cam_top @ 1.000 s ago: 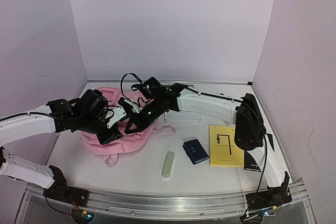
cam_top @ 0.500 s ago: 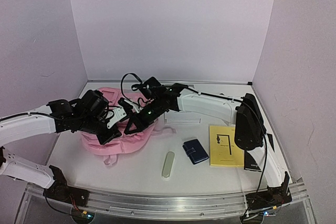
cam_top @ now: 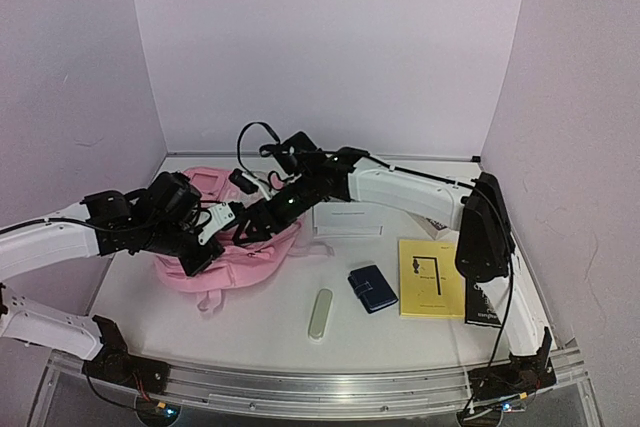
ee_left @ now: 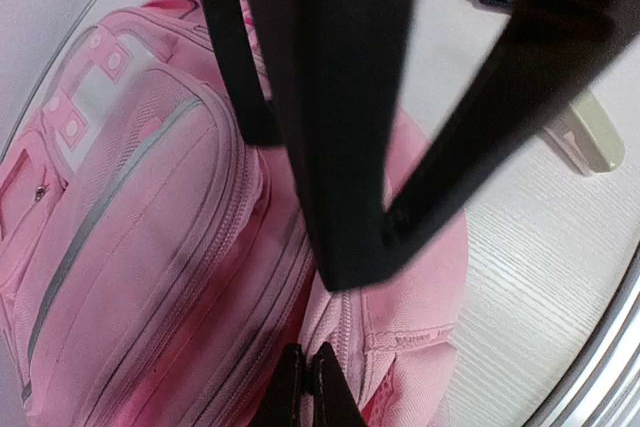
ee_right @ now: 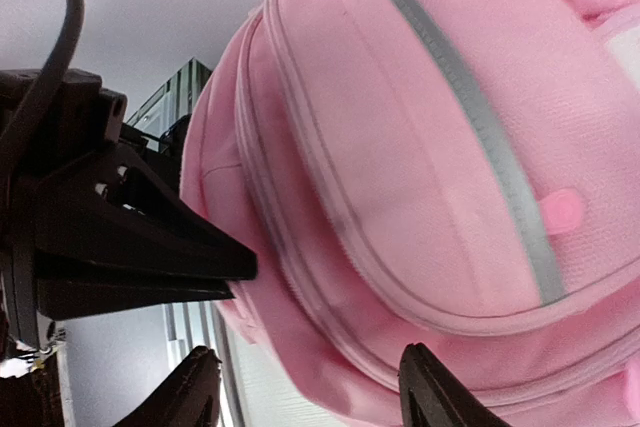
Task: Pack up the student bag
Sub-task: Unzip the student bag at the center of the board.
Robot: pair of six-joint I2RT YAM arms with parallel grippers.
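Observation:
The student bag (cam_top: 245, 259), pink with grey zips, lies flat at the left of the table. My left gripper (cam_top: 203, 250) is low over its near left side. In the left wrist view its fingertips (ee_left: 305, 387) are pressed together, pinching the bag's fabric (ee_left: 150, 227) beside a zip seam. My right gripper (cam_top: 248, 229) hovers just above the bag's top. In the right wrist view its fingers (ee_right: 310, 399) stand wide apart over a zip line of the bag (ee_right: 420, 177), holding nothing. The left gripper's black fingers (ee_right: 130, 252) show close by.
To the right of the bag lie a pale green case (cam_top: 321, 314), a dark blue wallet-like item (cam_top: 372, 288), a yellow book (cam_top: 432, 277) and a white sheet (cam_top: 347, 219). The two arms nearly touch over the bag. Walls enclose the table.
My right gripper has opened and lifted slightly back over the bag. My left gripper has closed on the bag's fabric.

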